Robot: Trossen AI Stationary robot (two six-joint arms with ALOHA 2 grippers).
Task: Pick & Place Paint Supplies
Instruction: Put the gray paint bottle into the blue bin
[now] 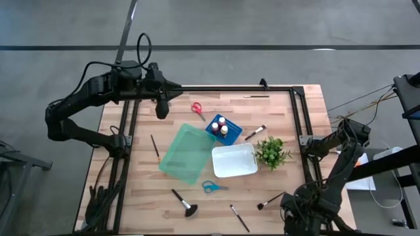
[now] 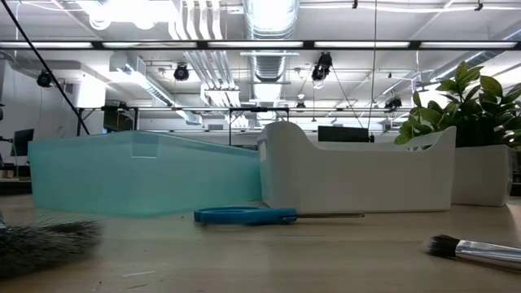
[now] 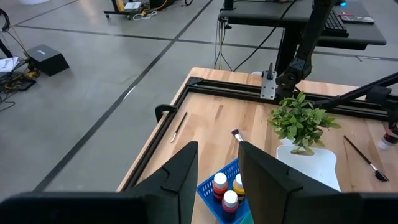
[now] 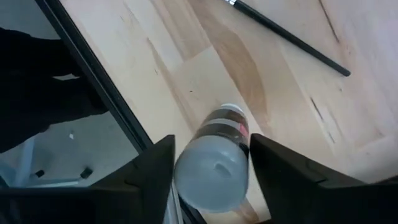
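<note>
In the high view my left gripper [image 1: 161, 107] hangs mostly closed above the table's far left part, beside the red scissors [image 1: 197, 109]. A blue basket [image 1: 231, 122] holds three paint bottles [image 1: 221, 126]. Blue scissors [image 1: 213, 187] and several dark-handled brushes [image 1: 185, 203] lie flat on the wood. My right arm [image 1: 308, 196] is folded at the near right corner. Its gripper [image 4: 211, 142] is closing on a clear paint bottle [image 4: 214, 162], which the arm hides in the high view. My right gripper is about to pinch the paint bottle between its two fingers [image 4: 158, 168], on the bottle's round wall near its base [image 4: 211, 174]. The fingers slant down from above. The base faces the wrist and the dark-banded cap end [image 4: 229, 121] points at the wood. Whether that end rests on the table I cannot tell.
A teal bin [image 1: 187, 154] and a white bin [image 1: 234, 160] stand mid-table, with a small leafy plant [image 1: 272, 152] to their right. A black metal frame [image 1: 298, 111] runs along the table's edges. Bare wood lies near the near left corner.
</note>
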